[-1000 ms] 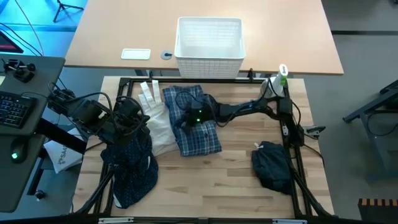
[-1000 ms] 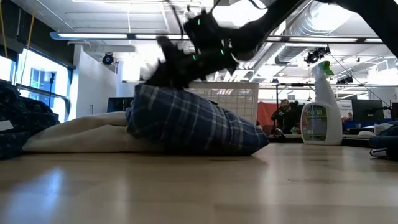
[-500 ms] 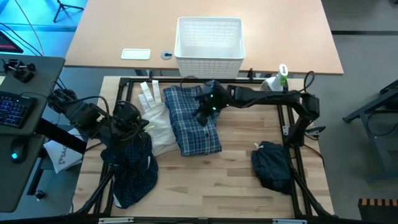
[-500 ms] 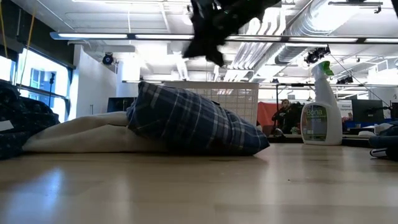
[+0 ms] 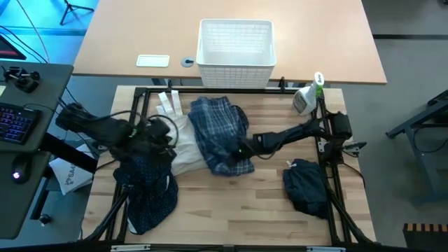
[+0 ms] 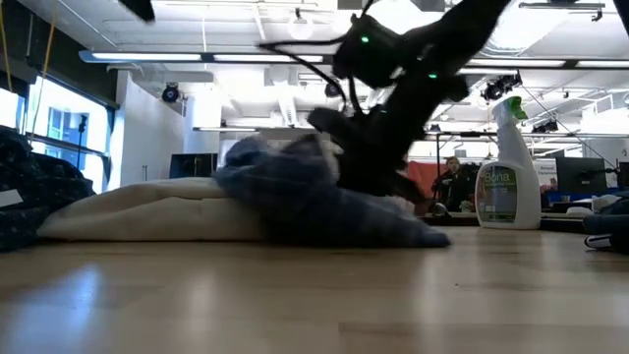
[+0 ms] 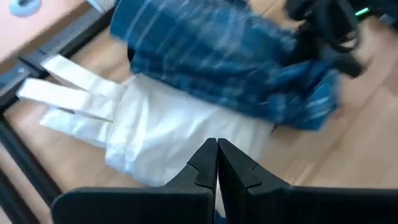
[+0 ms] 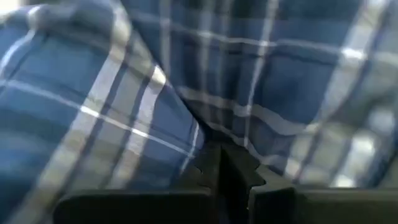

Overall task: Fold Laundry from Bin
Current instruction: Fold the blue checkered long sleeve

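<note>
The pale wooden worktop (image 5: 266, 203) carries all the laundry, and the white rectangular plastic bin with fine lattice sides (image 5: 236, 45) stands at its far edge, apparently empty, so unloading looks done while the folding is, by my judgement, barely begun. The blue-and-white plaid shirt (image 5: 220, 133) lies crumpled in the middle of the worktop, overlapping the edge of a cream-white cloth bag with loop handles (image 5: 178, 136) just beside it; nothing about it yet looks squared or flat. The navy shirt with tiny white dots (image 5: 148, 187) sits heaped at the near left corner, and the plain dark navy piece (image 5: 306, 185) lies bunched near the right edge, well apart from the plaid one; both seem untouched as far as folding goes. A white spray bottle with a green cap (image 5: 308, 94) stands at the far right. The right arm reaches low across the worktop from its base on the right, its right hand (image 5: 240, 151) closed tight on the near edge of the plaid shirt, whose cloth fills the right wrist view. The left arm stretches in from the left, its left hand (image 7: 217, 163) pressed fully closed with nothing between the fingers, hovering above the cloth bag.
</note>
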